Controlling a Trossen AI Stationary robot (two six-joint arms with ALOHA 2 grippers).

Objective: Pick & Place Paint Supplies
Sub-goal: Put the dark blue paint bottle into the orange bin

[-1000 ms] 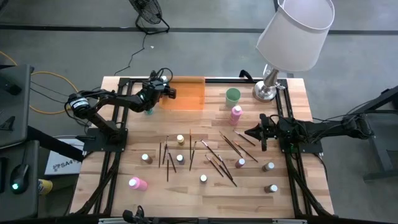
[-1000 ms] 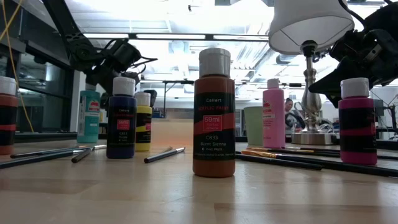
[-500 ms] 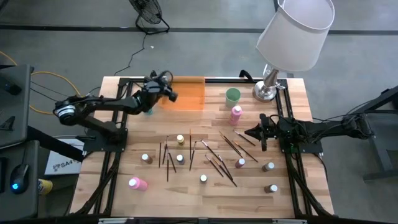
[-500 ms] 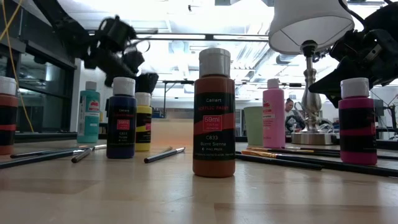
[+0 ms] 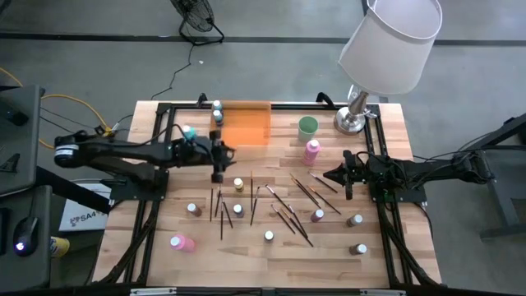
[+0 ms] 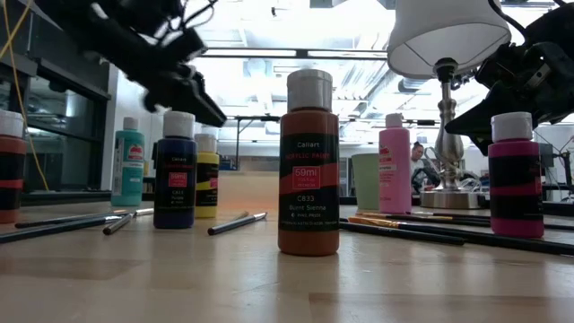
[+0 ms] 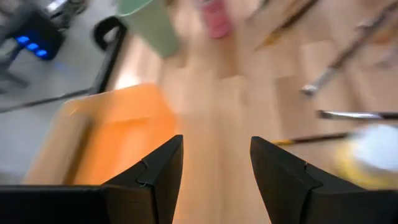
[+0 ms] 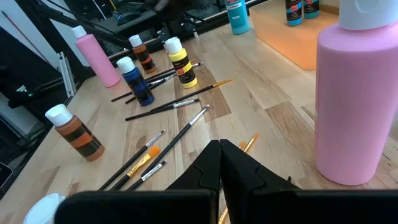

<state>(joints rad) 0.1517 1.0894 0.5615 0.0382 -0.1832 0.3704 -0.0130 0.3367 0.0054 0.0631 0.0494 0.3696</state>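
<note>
Left gripper swung from orange tray toward yellow bottle nearby, fingers open, empty. Right gripper closed, idle. Advice: centre jaws on cap, descend straight.

The left gripper shows its two dark fingers spread apart, with nothing between them; bare wooden worktop fills the gap. The translucent orange tray lies flat on the worktop beyond one finger. Past the tray stands a pale green cup, and near it a pink bottle, both blurred. Several thin paintbrushes lie on the wood beyond the other finger. A white cap over yellow, probably a paint bottle, sits beside that finger. A dark object with blue lights shows off the worktop.
</note>
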